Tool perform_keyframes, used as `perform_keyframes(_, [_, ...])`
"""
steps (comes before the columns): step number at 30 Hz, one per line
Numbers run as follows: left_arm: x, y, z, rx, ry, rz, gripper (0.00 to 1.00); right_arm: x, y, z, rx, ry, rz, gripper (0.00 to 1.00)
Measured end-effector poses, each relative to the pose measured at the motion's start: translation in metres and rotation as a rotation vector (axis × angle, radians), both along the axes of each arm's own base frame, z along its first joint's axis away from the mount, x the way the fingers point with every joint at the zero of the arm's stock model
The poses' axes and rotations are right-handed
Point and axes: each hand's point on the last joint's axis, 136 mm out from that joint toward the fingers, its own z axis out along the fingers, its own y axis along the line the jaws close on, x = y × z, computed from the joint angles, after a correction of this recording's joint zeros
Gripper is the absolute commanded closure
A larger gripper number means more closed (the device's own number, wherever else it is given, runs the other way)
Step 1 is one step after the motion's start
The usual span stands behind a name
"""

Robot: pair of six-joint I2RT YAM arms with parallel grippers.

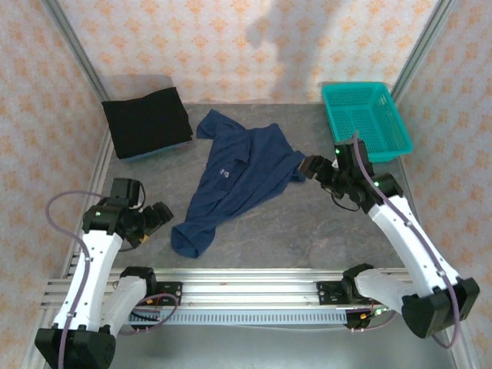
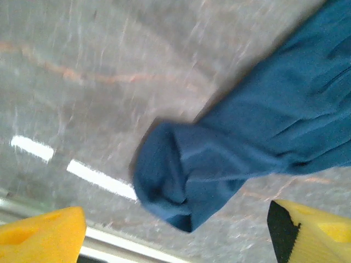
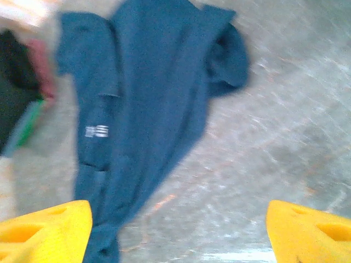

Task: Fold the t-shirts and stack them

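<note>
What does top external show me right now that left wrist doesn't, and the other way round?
Top external adds the layout: the folded black t-shirt at far left, the teal basket at far right, and the right claw open next to a sleeve of the navy t-shirt. Left wrist adds the close-up: the shirt's bunched end lies on the table just ahead of the open left claw, not gripped. Shared: the navy t-shirt, crumpled and unfolded on the grey table.

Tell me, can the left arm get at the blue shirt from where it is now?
Probably yes. The left tool sits open close beside the bunched near end of the blue shirt, with bare table between them and nothing in the way.
</note>
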Motion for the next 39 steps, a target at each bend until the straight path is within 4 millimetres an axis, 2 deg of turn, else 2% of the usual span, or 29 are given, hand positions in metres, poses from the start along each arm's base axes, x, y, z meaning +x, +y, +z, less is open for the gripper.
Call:
perform_keyframes(2, [-0.008, -0.005, -0.013, -0.01, 0.047, -0.01, 0.16, 0.001, -0.005, -0.03, -0.03, 0.096, 0.002, 0.22])
perform_keyframes(4, [-0.01, -0.011, -0.024, -0.014, 0.083, -0.022, 0.16, 0.003, -0.006, -0.046, -0.042, 0.151, 0.008, 0.25])
perform_keyframes(7, [-0.005, -0.019, -0.04, -0.021, 0.121, -0.033, 0.17, 0.015, -0.005, -0.06, -0.023, 0.185, 0.009, 0.27])
perform_keyframes(11, [-0.002, -0.026, -0.066, -0.021, 0.17, -0.026, 0.19, 0.04, -0.008, -0.077, 0.01, 0.194, -0.018, 0.32])
perform_keyframes(15, [0.004, -0.027, -0.079, -0.035, 0.148, 0.015, 0.21, 0.068, -0.013, -0.095, 0.036, 0.209, -0.048, 0.35])
perform_keyframes(22, [0.02, -0.028, -0.085, -0.05, 0.077, 0.077, 0.24, 0.128, -0.007, -0.104, 0.072, 0.162, -0.058, 0.39])
perform_keyframes(26, [0.022, -0.027, -0.089, -0.057, 0.064, 0.108, 0.25, 0.15, -0.003, -0.113, 0.083, 0.158, -0.063, 0.41])
perform_keyframes(31, [0.023, -0.025, -0.091, -0.065, 0.041, 0.155, 0.27, 0.16, -0.002, -0.131, 0.083, 0.185, -0.071, 0.43])
perform_keyframes(39, [0.032, -0.023, -0.086, -0.072, -0.006, 0.208, 0.32, 0.171, -0.005, -0.136, 0.086, 0.181, -0.083, 0.45])
